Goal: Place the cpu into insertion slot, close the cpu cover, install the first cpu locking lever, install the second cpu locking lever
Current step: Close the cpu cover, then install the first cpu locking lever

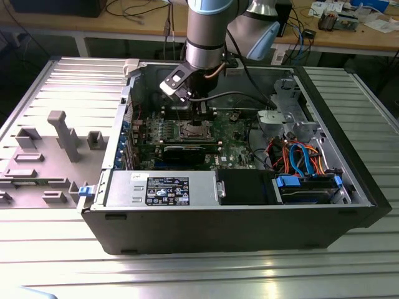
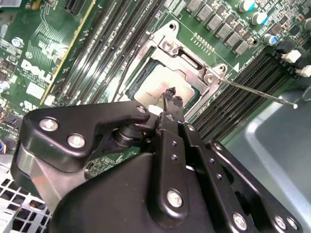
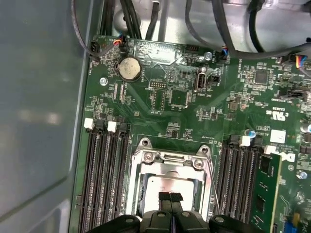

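Note:
The cpu (image 3: 167,184), a flat chip with a silvery top, lies in the insertion slot (image 1: 195,131) on the green board. The cpu cover (image 3: 171,162), a silvery frame, lies flat around it, and the chip (image 2: 158,85) shows through its cut-out. A thin metal locking lever (image 2: 257,92) sticks out from one corner of the socket, clear of the board. My gripper (image 3: 170,197) hangs just above the chip's edge, its black fingertips (image 2: 176,101) pressed together with nothing between them. In the exterior view the gripper (image 1: 200,117) reaches down into the open case.
Long black memory slots (image 3: 104,179) flank the socket on both sides. A long black expansion card (image 1: 190,149) lies just in front. The power supply (image 1: 162,187), a blue drive bay (image 1: 308,187) and orange and blue cables (image 1: 299,156) sit toward the case front. The grey case wall (image 3: 39,97) is close.

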